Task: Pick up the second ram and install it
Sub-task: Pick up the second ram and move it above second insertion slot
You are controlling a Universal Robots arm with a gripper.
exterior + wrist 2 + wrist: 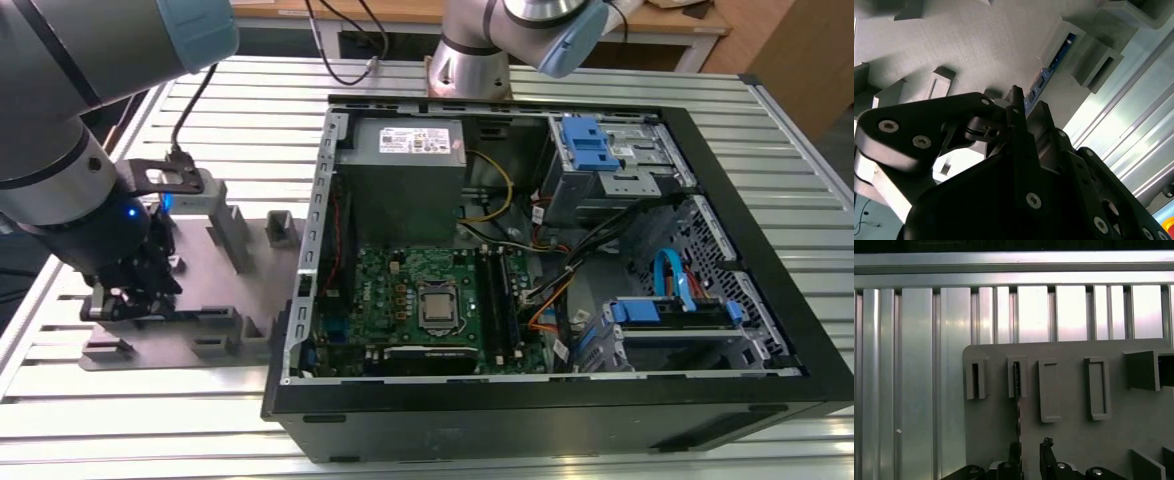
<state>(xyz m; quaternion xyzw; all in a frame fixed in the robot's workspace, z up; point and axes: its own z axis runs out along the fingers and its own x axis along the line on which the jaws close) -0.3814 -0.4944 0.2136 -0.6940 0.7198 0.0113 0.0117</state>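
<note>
I am hanging low over the grey tray (200,285), my pincer (1030,447) pointing straight down at it. The second ram (1017,405) is standing on its long edge just beneath my fingertips. Its far end is sitting in a slotted holder block (1010,377) ahead of me, and from there the thin stick is running back to pass between my two fingers (1046,446).

I judge the block is keeping the stick upright like this so that both flat faces are open to me from above. That would also explain why I am turned with one finger to each side of it.

My jaws are standing partly open — the gap between them is plainly wider than the stick. In the first wrist view the ram is running close along one finger while the other is standing apart from it, so I take it that I am straddling the ram and not clamping it. The second wrist view is showing the same thing from behind my fingers, with the ram's (1046,72) bluish edge lining up with the gap.

Well away from my pincer, past the tray's far edge, the open computer case (534,420) is lying on its side on the ribbed metal table (160,420). Its motherboard (400,285) is facing upward — presumably so its long dark slots (497,295) can be reached from above.
</note>
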